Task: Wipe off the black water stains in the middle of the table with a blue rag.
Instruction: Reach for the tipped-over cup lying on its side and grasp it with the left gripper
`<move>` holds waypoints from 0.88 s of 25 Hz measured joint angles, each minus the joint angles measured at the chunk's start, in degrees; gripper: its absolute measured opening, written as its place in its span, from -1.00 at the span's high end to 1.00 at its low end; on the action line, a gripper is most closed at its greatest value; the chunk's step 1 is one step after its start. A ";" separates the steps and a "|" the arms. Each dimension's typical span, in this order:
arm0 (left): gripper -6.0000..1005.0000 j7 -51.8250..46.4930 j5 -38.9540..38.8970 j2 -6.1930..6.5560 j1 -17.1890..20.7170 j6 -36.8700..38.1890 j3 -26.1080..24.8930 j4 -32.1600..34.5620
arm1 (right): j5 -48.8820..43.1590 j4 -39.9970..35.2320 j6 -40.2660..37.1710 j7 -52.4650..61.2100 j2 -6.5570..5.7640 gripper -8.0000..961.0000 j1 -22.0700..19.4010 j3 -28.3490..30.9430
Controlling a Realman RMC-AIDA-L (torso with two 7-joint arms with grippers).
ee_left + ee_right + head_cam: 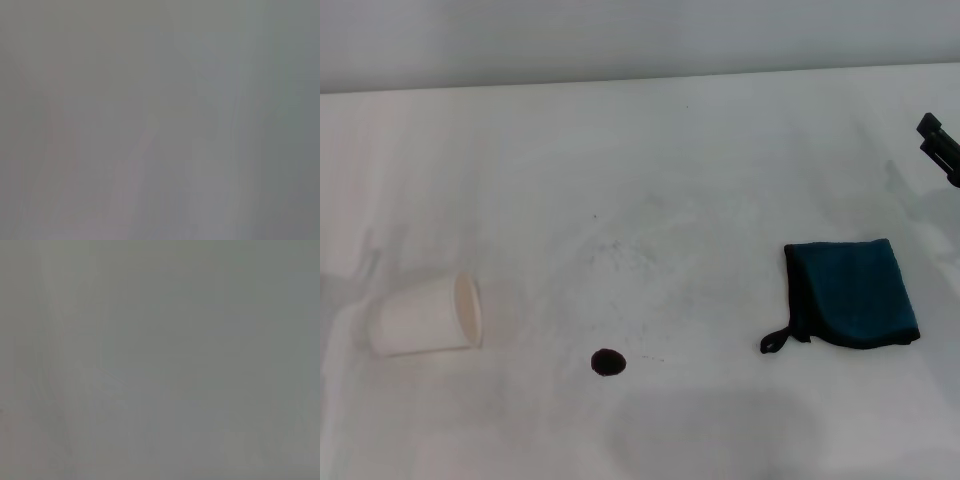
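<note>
Basically, right gripper [940, 148], finger state unclear at the right edge, should pinch blue rag [852, 292] flat, then sweep toward black water stains [608, 362].

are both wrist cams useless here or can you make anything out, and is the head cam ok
Left wrist view: a flat grey blur, nothing recognisable. Right wrist view: the same. Head view: usable, with the stain, rag and tipped cup distinct on the table under soft shadows; the right gripper is cut off at the edge.
</note>
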 joint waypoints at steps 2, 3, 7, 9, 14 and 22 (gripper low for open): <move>-0.76 -0.02 0.00 0.04 -0.01 0.02 0.00 0.00 | 0.00 0.00 0.01 -0.03 0.00 -0.73 0.01 0.00; -0.76 -0.04 0.00 0.05 -0.01 0.03 0.00 0.00 | 0.00 0.00 0.01 -0.05 0.00 -0.73 0.02 0.00; -0.76 -0.13 -0.02 0.04 -0.02 0.04 0.00 0.00 | 0.00 0.00 0.01 -0.07 -0.04 -0.73 0.04 0.00; -0.76 -0.91 -0.04 0.07 0.00 0.02 0.01 -0.01 | 0.00 0.00 0.01 -0.08 -0.08 -0.73 0.05 0.00; -0.76 -2.86 -0.04 0.31 -0.31 -0.40 0.00 -0.67 | 0.00 0.00 0.01 -0.18 -0.10 -0.73 0.05 0.00; -0.76 -2.54 1.29 0.30 -0.47 -0.05 0.00 -0.88 | 0.00 0.00 0.66 0.03 -0.09 -0.73 -0.21 0.00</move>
